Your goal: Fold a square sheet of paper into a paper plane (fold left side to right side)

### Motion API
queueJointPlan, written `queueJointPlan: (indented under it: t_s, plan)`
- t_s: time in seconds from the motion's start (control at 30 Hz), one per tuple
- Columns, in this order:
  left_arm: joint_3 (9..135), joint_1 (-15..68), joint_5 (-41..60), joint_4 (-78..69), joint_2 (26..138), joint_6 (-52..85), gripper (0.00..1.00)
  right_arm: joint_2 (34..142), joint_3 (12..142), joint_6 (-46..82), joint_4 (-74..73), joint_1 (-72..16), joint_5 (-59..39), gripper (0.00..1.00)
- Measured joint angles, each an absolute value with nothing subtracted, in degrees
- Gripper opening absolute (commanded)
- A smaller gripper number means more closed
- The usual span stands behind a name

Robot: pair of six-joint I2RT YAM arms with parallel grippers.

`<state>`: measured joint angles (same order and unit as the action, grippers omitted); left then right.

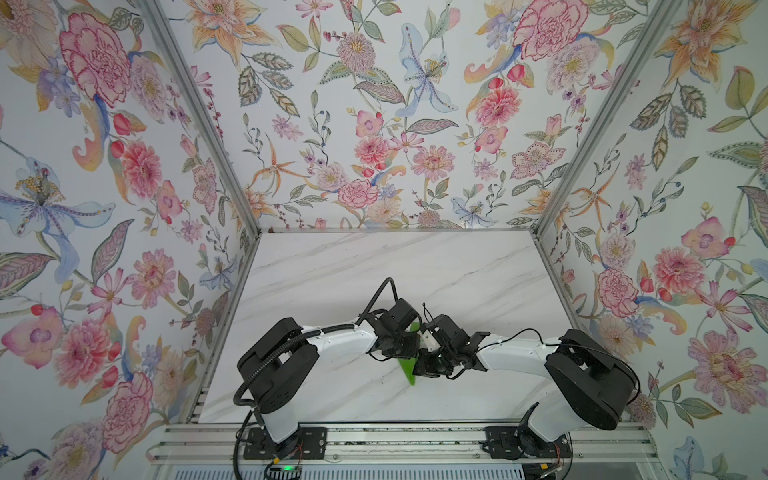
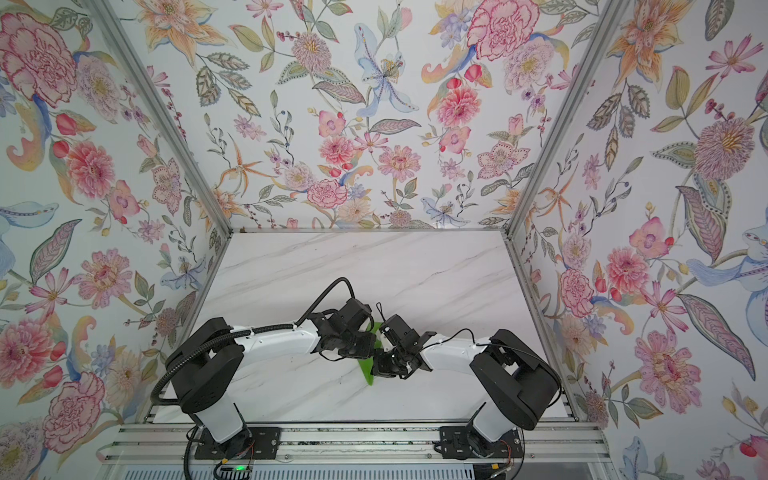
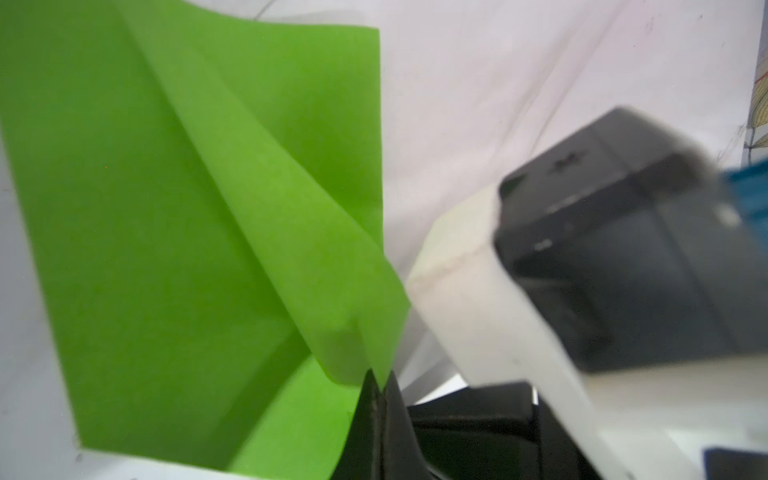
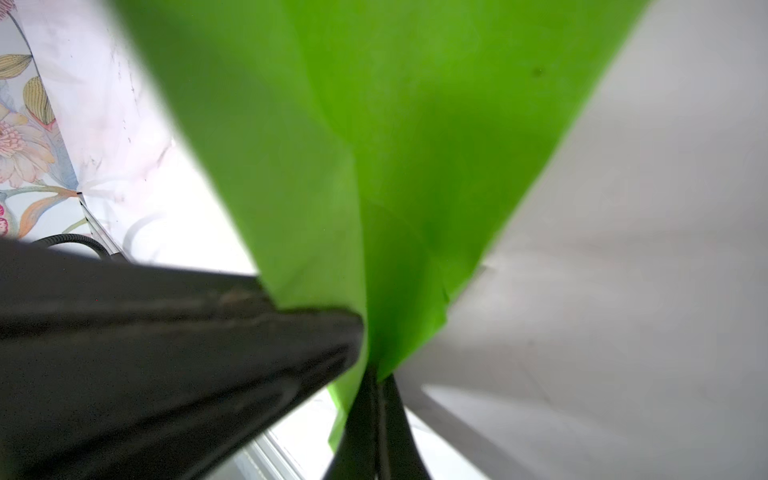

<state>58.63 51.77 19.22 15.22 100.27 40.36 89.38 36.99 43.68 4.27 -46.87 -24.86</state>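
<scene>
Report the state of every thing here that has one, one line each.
green paper, folded in layers and creased, held by both pincers.
left pincer, shut on the green paper.
right pincer, shut on the green paper.

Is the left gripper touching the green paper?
Touching. In the left wrist view, the left gripper has jaws shut on a fold of the green paper.
</scene>
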Motion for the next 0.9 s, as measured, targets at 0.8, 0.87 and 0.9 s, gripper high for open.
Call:
queueJointPlan:
  t_s: [0.8,0.87,0.9]
  plan:
    - [57.69,51.77,16.49,15.35,97.89,40.38,0.00,79.96,35.05,49.25,7.86,-45.87,-20.82,0.25]
    - [57.39,51.77,15.99,15.35,97.30,40.38,0.00,79.94,34.50,50.50,6.26,-45.87,-21.41,0.23]
    - [57.28,51.77,15.84,15.35,97.21,40.36,0.00,79.96,34.33,51.09,5.69,-45.87,-21.65,0.21]
